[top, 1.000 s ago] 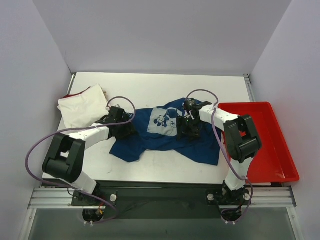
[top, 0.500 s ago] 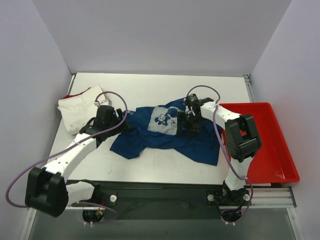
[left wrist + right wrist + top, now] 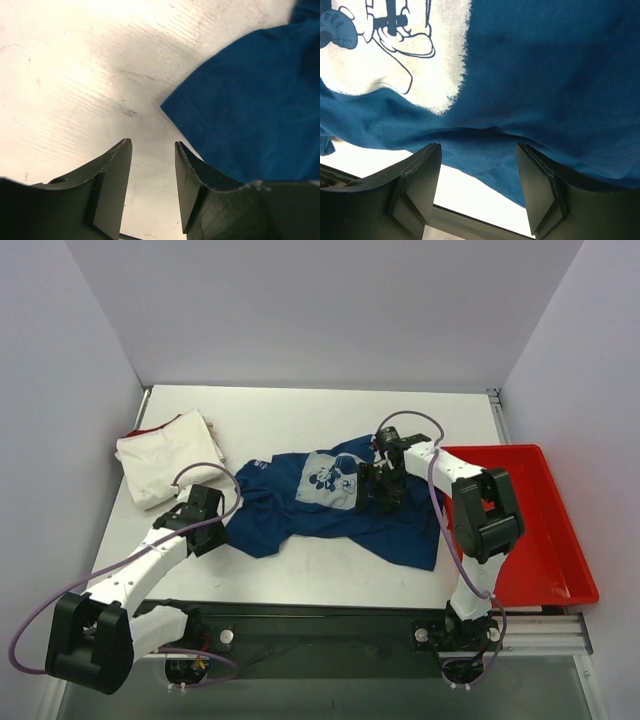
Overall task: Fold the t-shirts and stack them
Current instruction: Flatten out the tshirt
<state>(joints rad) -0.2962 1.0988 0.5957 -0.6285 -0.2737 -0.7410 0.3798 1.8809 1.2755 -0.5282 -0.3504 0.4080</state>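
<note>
The dark teal-blue t-shirt [image 3: 330,515] lies crumpled and spread at the table's middle, its white print [image 3: 330,478] facing up. The cream-white t-shirt [image 3: 168,455] with a red edge sits folded at the far left. My left gripper [image 3: 207,524] hovers just off the blue shirt's left edge. In the left wrist view its jaws [image 3: 152,150] stand apart over bare table, with a corner of the blue shirt [image 3: 250,110] to the right. My right gripper [image 3: 383,490] is over the shirt beside the print. It is open [image 3: 477,150], with blue cloth [image 3: 545,75] below and nothing gripped.
A red plastic tray [image 3: 545,540] stands at the table's right edge, right beside the right arm's elbow. Grey walls close in the left, back and right sides. The white tabletop [image 3: 320,570] shows between the blue shirt and the arm bases.
My left gripper has drawn back toward the near left, off the blue shirt's left side, and its jaws have narrowed. The shirt's left part still lies in about the same place. The right arm has barely moved.
</note>
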